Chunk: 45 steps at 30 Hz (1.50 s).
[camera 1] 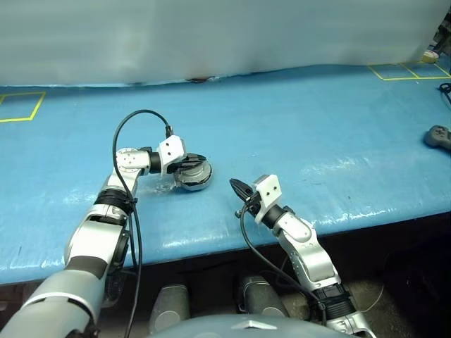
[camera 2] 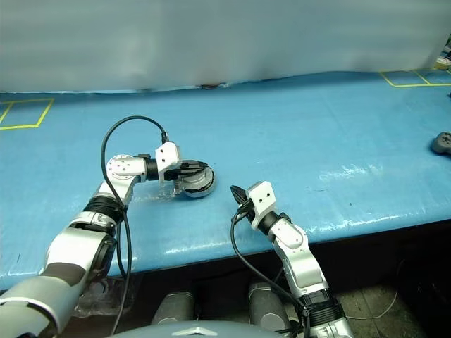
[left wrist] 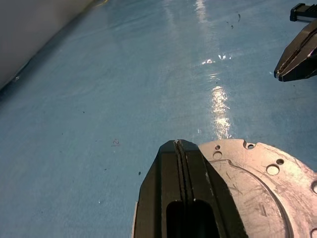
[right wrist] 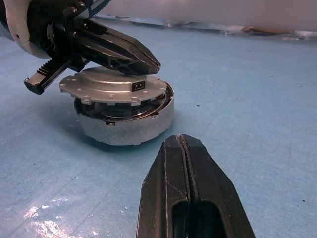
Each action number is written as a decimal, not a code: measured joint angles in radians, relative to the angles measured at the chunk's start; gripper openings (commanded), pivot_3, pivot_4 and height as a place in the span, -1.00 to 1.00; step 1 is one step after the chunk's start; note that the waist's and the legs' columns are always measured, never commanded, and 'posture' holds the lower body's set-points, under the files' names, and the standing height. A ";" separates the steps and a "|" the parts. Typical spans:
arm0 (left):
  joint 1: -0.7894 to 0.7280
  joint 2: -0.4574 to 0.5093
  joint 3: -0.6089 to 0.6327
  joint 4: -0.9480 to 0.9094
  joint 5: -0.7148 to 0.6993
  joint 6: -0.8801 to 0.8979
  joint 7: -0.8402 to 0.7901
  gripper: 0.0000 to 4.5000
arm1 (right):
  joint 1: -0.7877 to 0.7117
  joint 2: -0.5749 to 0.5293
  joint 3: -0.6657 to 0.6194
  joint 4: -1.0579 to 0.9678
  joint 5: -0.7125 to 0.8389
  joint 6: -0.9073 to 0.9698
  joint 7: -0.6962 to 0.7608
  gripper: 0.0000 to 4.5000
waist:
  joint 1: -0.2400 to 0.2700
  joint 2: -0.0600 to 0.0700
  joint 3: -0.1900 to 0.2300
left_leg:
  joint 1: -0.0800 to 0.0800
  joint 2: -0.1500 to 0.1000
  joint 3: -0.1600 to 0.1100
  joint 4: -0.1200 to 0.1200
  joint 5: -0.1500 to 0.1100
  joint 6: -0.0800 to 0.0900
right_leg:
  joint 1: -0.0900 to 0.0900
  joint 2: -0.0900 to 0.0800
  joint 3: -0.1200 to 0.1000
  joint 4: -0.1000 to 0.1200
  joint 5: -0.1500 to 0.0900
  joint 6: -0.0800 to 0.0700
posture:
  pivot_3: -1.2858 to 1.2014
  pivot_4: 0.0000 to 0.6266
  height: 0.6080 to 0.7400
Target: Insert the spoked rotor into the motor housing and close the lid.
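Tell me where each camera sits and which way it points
Head pair: on the head, looking forward and down at the blue table; both arms show.
Left wrist: along the shut left gripper, pressing on the lid.
Right wrist: along the shut right gripper, facing the motor housing.
Shared: each wrist view also catches the other gripper; all show the lid.

Blue table (camera 1: pixel 338 120), grey controller (camera 1: pixel 439 136)

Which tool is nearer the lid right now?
Left. The left tool, shut, lies over the lid of the motor housing; the right tool is off to its right, apart.
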 measured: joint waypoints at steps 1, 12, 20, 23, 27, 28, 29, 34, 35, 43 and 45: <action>0.007 0.002 0.001 -0.012 -0.009 0.004 -0.002 -0.99 | -0.003 0.000 0.000 0.002 0.000 0.000 0.000 -1.00 | 0.000 0.000 0.000 | 0.000 0.000 0.000 0.001 0.000 0.000 | 0.000 0.000 0.000 0.001 0.000 0.000 | 0.03 -0.52 1.00; 0.049 0.089 0.064 -0.181 -0.101 0.085 0.002 -0.99 | -0.008 0.019 -0.005 0.017 0.006 0.018 -0.009 -1.00 | -0.003 0.000 0.000 | 0.001 0.000 0.000 0.003 0.000 0.000 | -0.001 0.000 0.000 0.005 0.000 -0.001 | 0.03 -0.52 1.00; 0.185 0.094 0.077 -0.311 -0.144 0.188 0.021 -0.99 | -0.058 0.060 -0.001 -0.010 0.011 0.101 -0.031 -1.00 | 0.001 0.000 0.000 | 0.000 0.000 0.000 0.004 0.000 0.000 | -0.001 0.000 0.000 0.005 0.000 -0.001 | 0.03 -0.52 1.00; 0.209 0.092 0.066 -0.350 -0.150 0.242 0.007 -0.99 | -0.059 0.061 0.002 -0.010 0.010 0.109 -0.029 -1.00 | 0.001 0.000 0.000 | 0.000 0.000 0.000 0.004 0.000 0.000 | -0.001 0.000 0.000 0.005 0.000 -0.001 | 0.03 -0.52 1.00; 0.226 0.090 0.047 -0.408 -0.153 0.303 -0.022 -0.99 | -0.059 0.057 0.001 -0.010 0.008 0.109 -0.027 -1.00 | 0.000 0.000 0.000 | 0.000 0.000 0.000 0.004 0.000 0.000 | -0.001 0.000 0.000 0.005 -0.001 -0.001 | 0.03 -0.52 1.00; 0.228 0.088 0.045 -0.414 -0.153 0.308 -0.023 -0.99 | -0.058 0.056 0.001 -0.010 0.008 0.109 -0.027 -1.00 | -0.001 0.000 0.000 | 0.000 0.000 0.000 0.004 0.000 0.000 | -0.001 0.000 0.000 0.005 -0.001 -0.001 | 0.03 -0.52 1.00; 0.229 0.084 0.045 -0.420 -0.154 0.320 -0.023 -0.99 | -0.057 0.054 0.000 -0.010 0.008 0.109 -0.027 -1.00 | -0.001 0.000 0.000 | 0.000 0.000 0.000 0.003 0.000 0.000 | -0.001 0.000 0.000 0.005 -0.001 -0.001 | 0.03 -0.52 1.00; 0.237 0.064 0.039 -0.422 -0.154 0.346 -0.021 -0.99 | -0.053 0.055 -0.002 -0.010 0.009 0.109 -0.033 -1.00 | -0.001 0.000 0.000 | 0.000 0.000 0.000 0.003 0.000 0.000 | -0.001 0.000 0.000 0.005 -0.001 -0.001 | 0.03 -0.52 1.00; 0.237 0.054 0.039 -0.422 -0.154 0.346 -0.018 -0.99 | -0.053 0.056 -0.002 -0.010 0.009 0.109 -0.035 -1.00 | -0.001 0.000 0.000 | 0.000 0.000 0.000 0.003 0.000 0.000 | -0.001 0.000 0.000 0.005 -0.001 -0.001 | 0.03 -0.52 1.00; 0.236 -0.007 0.032 -0.398 -0.150 0.343 0.025 -0.99 | -0.053 0.058 -0.002 -0.017 0.009 0.122 -0.050 -1.00 | -0.001 0.000 0.000 | 0.000 0.000 0.000 0.003 0.000 0.000 | -0.001 0.000 0.000 0.005 -0.001 -0.001 | 0.03 -0.52 1.00; 0.236 -0.020 0.030 -0.373 -0.149 0.340 0.036 -0.99 | -0.053 0.058 -0.005 -0.020 0.009 0.132 -0.055 -1.00 | -0.003 0.000 0.000 | 0.000 0.000 0.000 0.003 0.000 0.000 | -0.001 0.000 0.000 0.005 -0.001 -0.001 | 0.03 -0.52 1.00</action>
